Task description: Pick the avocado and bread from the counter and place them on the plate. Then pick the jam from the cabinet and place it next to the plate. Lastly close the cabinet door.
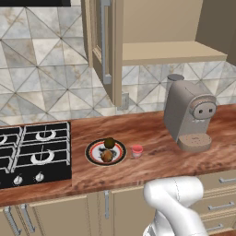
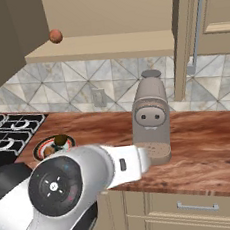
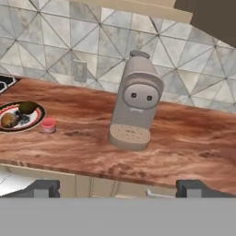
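Grey geometric wall tiles (image 1: 41,73) back a black stove (image 1: 32,152), a coffee machine (image 1: 189,117) and tan drawers (image 2: 197,206).

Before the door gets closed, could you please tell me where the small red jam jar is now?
The small red jam jar stands on the reddish-brown wooden counter, just beside the round white red-rimmed plate, between it and the grey coffee machine.

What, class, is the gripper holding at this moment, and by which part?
Nothing is held. The gripper is open with only counter between its tips; the jam stands beside the plate.
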